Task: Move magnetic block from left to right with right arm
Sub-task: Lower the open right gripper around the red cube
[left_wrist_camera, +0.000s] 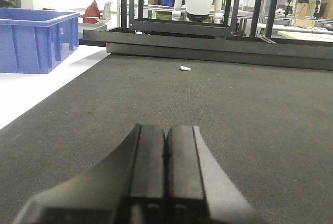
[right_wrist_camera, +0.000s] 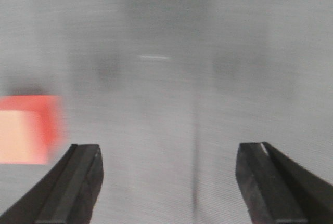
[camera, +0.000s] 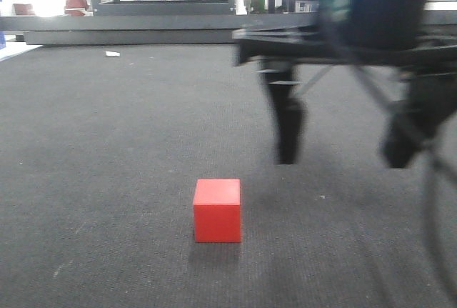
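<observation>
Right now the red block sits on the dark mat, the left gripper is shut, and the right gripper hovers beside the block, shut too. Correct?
Not quite: the right gripper is open, not shut; the right wrist view shows its fingers spread wide apart. The red block does sit on the dark mat, the left gripper is shut, and the right gripper does hover beside the block.

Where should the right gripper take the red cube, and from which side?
Probably across two opposite side faces of the red cube, descending from above: it sits flat on the mat, faces parallel. The open right gripper hangs beside it.
</observation>
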Motion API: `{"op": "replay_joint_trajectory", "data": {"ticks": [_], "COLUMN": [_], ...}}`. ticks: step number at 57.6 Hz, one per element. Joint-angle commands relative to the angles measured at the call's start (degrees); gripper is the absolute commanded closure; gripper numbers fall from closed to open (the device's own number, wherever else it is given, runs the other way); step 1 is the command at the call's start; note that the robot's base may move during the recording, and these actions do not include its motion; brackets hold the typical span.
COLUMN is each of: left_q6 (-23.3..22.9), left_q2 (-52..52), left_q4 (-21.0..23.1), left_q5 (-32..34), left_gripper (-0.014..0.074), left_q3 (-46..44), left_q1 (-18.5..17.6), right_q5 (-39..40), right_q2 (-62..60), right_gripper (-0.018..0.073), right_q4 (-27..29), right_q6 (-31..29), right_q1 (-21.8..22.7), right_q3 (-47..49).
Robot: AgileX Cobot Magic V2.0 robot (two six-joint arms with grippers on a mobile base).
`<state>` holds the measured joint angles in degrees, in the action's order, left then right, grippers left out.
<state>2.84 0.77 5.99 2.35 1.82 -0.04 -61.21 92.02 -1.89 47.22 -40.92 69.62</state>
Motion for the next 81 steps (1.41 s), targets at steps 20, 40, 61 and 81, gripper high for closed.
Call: {"op": "replay_joint_trajectory", "data": {"ticks": [20, 40, 61, 81], "left_q6": [0.1, 0.1, 0.1, 0.1], "left_q2": [0.7, 0.7, 0.7, 0.7], "left_q4": [0.3, 0.3, 0.3, 0.3], "left_q5": [5.2, 5.2, 5.2, 5.2], "left_gripper": [0.0722, 0.0722, 0.0722, 0.0722], "left_q3": [0.5, 0.5, 0.5, 0.5], "left_q1": [-0.3, -0.3, -0.3, -0.3], "right_q5": [-1.1, -0.3, 0.8, 0.6], "right_q2": [9.1, 12.4, 14.2, 14.2], "right_gripper": [-0.0063, -0.0063, -0.0063, 0.0195], "right_q4": [1.0, 1.0, 1.0, 0.9], "right_q6": [4.9, 5.2, 5.4, 5.4], "right_q1": [-6.6, -7.8, -8.2, -8.4], "right_q3": [13.5, 13.8, 13.8, 13.8]}}
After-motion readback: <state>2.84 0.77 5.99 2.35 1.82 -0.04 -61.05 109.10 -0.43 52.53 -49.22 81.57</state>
